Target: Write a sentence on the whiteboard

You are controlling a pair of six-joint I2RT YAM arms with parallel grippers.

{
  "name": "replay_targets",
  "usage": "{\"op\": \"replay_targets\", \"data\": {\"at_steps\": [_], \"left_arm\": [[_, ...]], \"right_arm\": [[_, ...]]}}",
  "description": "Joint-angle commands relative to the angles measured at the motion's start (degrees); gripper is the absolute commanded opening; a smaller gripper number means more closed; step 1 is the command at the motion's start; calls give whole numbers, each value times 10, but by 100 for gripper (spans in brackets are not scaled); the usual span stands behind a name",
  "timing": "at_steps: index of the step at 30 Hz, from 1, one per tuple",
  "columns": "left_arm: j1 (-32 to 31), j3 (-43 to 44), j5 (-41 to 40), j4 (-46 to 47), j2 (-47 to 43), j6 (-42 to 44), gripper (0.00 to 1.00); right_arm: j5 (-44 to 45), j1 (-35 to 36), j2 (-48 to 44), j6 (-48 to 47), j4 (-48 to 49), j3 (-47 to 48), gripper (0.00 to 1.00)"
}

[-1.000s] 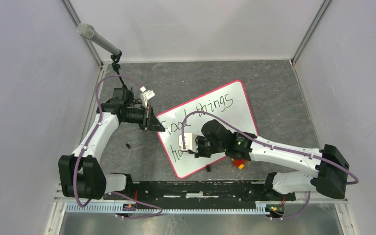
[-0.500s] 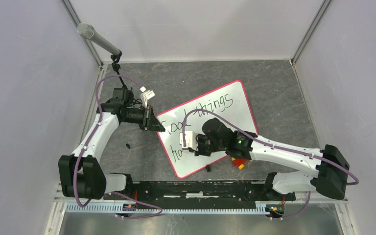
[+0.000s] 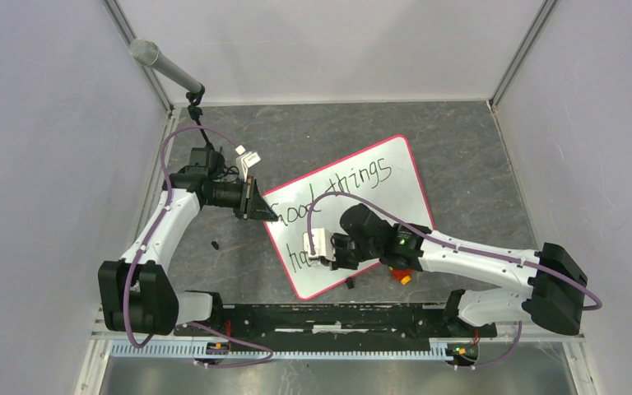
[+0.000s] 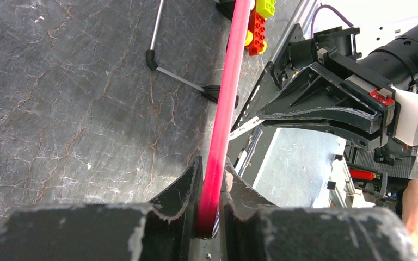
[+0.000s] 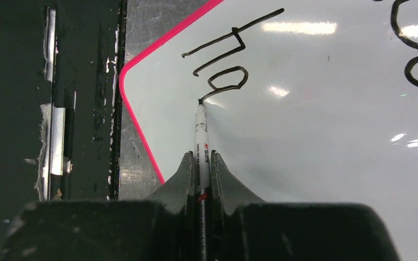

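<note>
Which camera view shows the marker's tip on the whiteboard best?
The right wrist view: the marker tip meets the whiteboard at a stroke's end. From the top, the right gripper hides it; the left wrist view does not show it.

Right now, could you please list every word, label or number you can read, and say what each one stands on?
"Good things": upper line, black handwriting on the whiteboard.
"ha": lower line on the same board, unfinished, with the marker tip at its end.
Print on the marker barrel: too small to read.
No other text is readable.
</note>
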Motion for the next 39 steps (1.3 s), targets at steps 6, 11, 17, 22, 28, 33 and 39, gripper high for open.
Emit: {"op": "replay_targets", "data": {"at_steps": [6,11,17,22,28,33,39], "left_arm": [[-2,11,-42,25,3,15,2],[-2,13,-42,24,5,13,2],[-2,13,-41,25,2,12,2],[-2,12,-41,25,1,14,2],[-2,11,-42,24,1,14,3],[-2,13,-42,25,2,13,2],[-2,14,-41,25,2,13,2]], "right_arm": [[4,-2,-31,-24,-47,42,0],[35,-7,-34,-24,-44,46,0],[54,-8,-23,-20,-24,47,0],[49,-8,-12,-15,-12,55,0],[58,-8,-6,-17,-10,60,0],[80,-17,-8,-29,-24,67,0],[83,-42,-7,-33,-28,94,0]]}}
